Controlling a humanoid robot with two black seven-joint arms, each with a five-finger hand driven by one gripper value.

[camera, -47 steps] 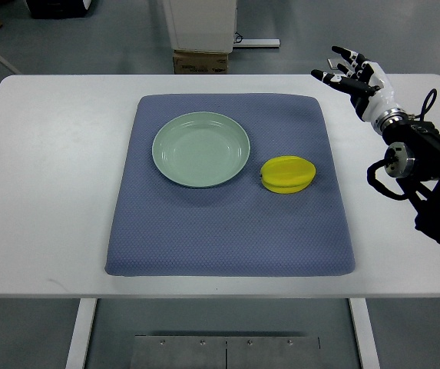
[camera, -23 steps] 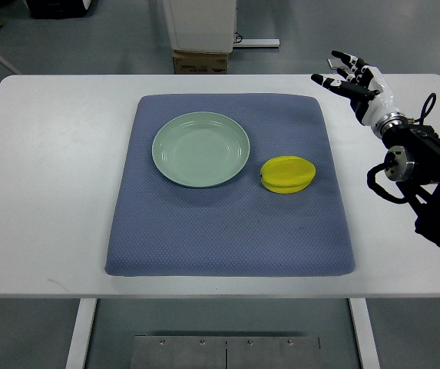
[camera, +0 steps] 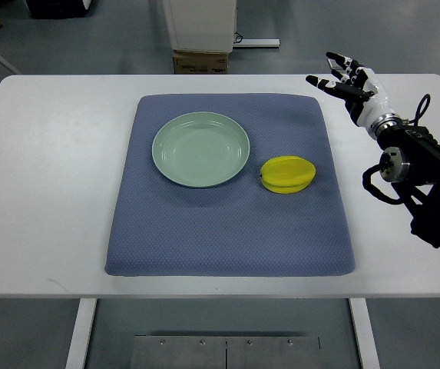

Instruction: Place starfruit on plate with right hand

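Farthest from the fingers, well off to their left, the plate (camera: 200, 149) sits empty on the mat (camera: 229, 184) that covers the middle of the white surface (camera: 51, 177). Closer in, still left of the fingers and nearer the robot than they are, the starfruit (camera: 288, 174) lies on the mat just beside the plate's right rim, apart from it. Plate and fruit lie exactly where they were a second ago. Then comes the right hand (camera: 350, 83), hovering over the far right part of the surface, just past the mat's far right corner, its fingers (camera: 317, 81) released and spread, gripping nothing. The one change is here: over the last second the hand has crept slightly left and toward the robot, fingers pointing toward the mat. That reads as the start of the reach, so the task is barely begun; the hand must next swing leftward and back toward the robot, then drop over the fruit before any grasp. The left arm does not show.
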